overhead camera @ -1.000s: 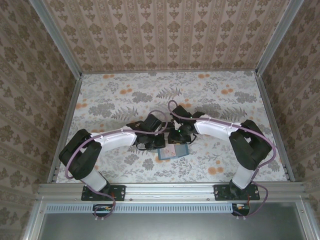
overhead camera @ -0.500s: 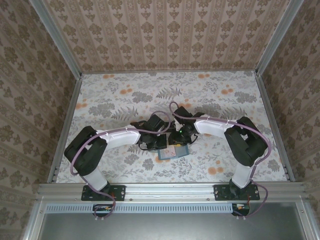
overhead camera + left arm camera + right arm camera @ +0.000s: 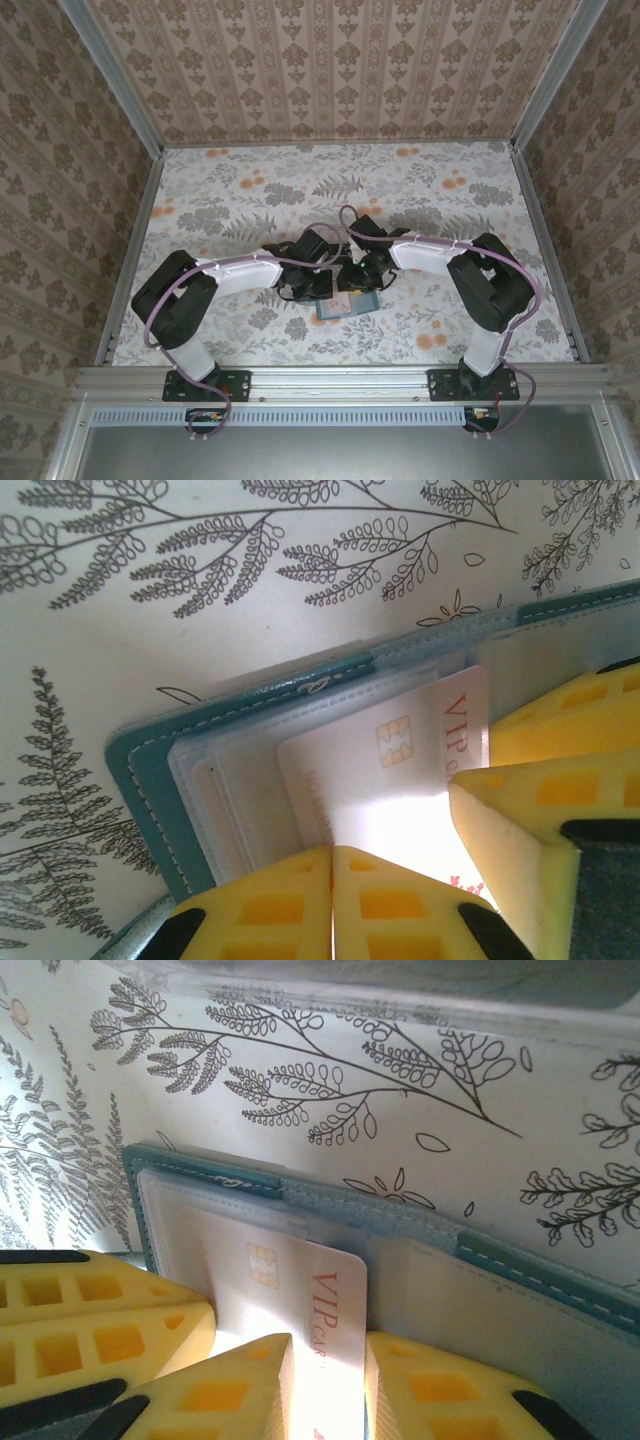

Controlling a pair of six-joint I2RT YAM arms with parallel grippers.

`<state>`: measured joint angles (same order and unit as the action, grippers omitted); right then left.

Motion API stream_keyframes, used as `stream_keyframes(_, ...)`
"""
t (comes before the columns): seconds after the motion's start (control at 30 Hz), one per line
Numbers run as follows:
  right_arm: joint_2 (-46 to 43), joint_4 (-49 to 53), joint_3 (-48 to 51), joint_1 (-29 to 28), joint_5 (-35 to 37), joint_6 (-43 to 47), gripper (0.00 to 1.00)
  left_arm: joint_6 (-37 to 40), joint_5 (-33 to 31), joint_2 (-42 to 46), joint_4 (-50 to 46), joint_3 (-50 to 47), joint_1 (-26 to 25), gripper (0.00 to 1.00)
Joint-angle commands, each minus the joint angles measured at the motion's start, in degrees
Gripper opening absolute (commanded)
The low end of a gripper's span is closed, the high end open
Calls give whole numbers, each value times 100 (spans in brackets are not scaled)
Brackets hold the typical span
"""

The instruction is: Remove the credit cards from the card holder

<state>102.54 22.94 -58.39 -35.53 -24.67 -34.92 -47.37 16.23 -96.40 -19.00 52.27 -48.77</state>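
Note:
The teal card holder [image 3: 346, 305] lies open on the floral table, both grippers down on it. In the left wrist view its teal edge [image 3: 145, 780] frames clear pockets, and a white credit card [image 3: 400, 755] with a chip and red "VIP" lettering sticks partly out. My left gripper [image 3: 333, 852] is shut, its yellow tips pressed together at the card's near edge. My right gripper [image 3: 330, 1390] has its jaws a narrow gap apart, with the card [image 3: 300, 1280] showing in the gap and running under the left finger. From above, the left gripper [image 3: 325, 288] and right gripper [image 3: 357, 287] almost touch.
The right gripper's yellow fingers [image 3: 530, 780] crowd the left wrist view, and the left gripper's fingers [image 3: 95, 1325] crowd the right wrist view. Patterned walls enclose the table [image 3: 230, 200] on three sides.
The left arm has swung a little to the right, nearer the card holder. Both grippers stay on the holder, which has not moved.

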Motion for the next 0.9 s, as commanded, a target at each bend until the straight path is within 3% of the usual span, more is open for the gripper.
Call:
stream_keyframes(0.0, -143, -221, 221, 28, -396, -228, 25, 193, -173, -279, -533, -7, -29, 9)
stream_keyframes(0.57, -557, -517, 455, 81, -627, -373, 14, 184, -206, -275, -549, -7, -27, 9)
stream_keyframes(0.87, -709, -125, 499, 260, -307, -102, 4, 194, -241, -191, -588, -12, -18, 9)
